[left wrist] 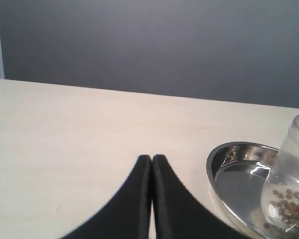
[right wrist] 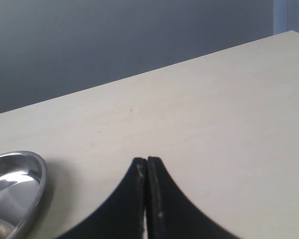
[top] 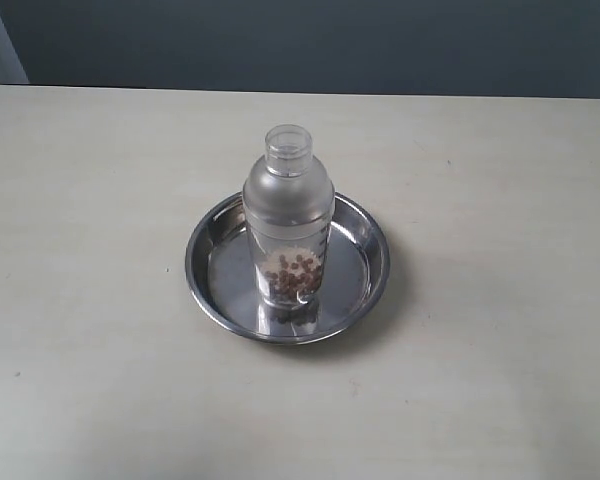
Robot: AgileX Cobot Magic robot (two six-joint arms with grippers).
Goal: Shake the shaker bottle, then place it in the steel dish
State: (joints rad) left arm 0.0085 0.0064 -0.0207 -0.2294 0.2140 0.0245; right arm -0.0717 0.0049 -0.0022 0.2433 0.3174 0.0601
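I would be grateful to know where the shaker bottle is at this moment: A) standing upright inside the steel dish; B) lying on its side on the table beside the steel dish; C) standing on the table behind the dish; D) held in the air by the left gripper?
A: the shaker bottle stands upright on the flat bottom of the steel dish, while the left gripper and right gripper have their jaws closed on nothing.

The shaker bottle point(top: 288, 215) stood upright in the steel dish point(top: 220, 272), near its middle. The dish lay on the table point(top: 480, 350), about at its centre, with the table reaching out on every side of it. Behind the table's far edge stood a wall point(top: 380, 45).
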